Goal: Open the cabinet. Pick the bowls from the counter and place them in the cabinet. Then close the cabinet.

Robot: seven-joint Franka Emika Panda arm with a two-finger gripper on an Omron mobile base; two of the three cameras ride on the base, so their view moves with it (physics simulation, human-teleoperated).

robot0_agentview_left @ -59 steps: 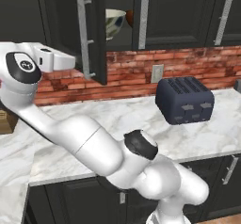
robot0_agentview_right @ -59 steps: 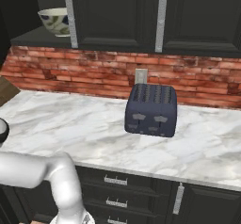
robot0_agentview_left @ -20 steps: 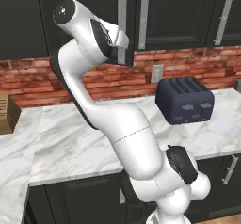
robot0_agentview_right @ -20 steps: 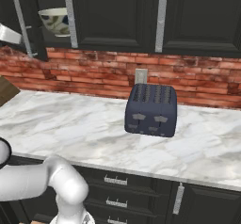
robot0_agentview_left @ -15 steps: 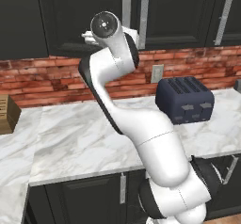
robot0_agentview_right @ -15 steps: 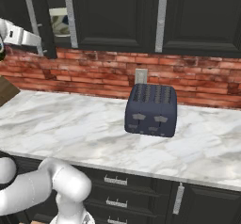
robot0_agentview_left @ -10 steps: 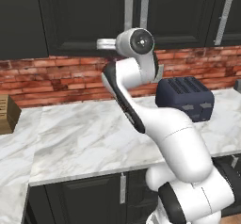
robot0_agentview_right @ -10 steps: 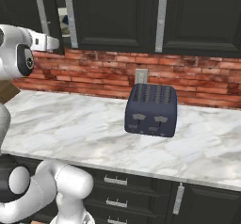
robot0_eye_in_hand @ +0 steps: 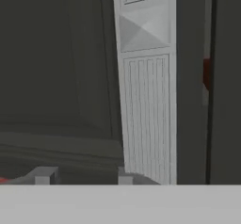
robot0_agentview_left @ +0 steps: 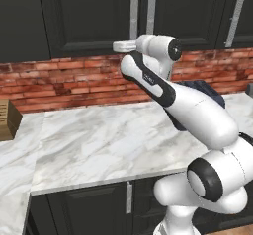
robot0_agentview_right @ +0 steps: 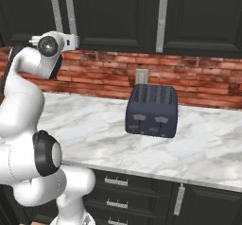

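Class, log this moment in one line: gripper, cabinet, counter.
gripper: at long silver bar handle, jaws unclear | tall black two-door cabinet: doors look shut | white marble counter: dark blue toaster

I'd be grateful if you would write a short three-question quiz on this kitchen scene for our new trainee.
1. True or false: both doors of the cabinet are shut.
2. What stands on the counter before the brick wall? A) kettle B) toaster C) bowl
3. Fill in: the gripper is raised at the foot of the cabinet's silver bar ____.

Key: 1 true; 2 B, the toaster; 3 handles.
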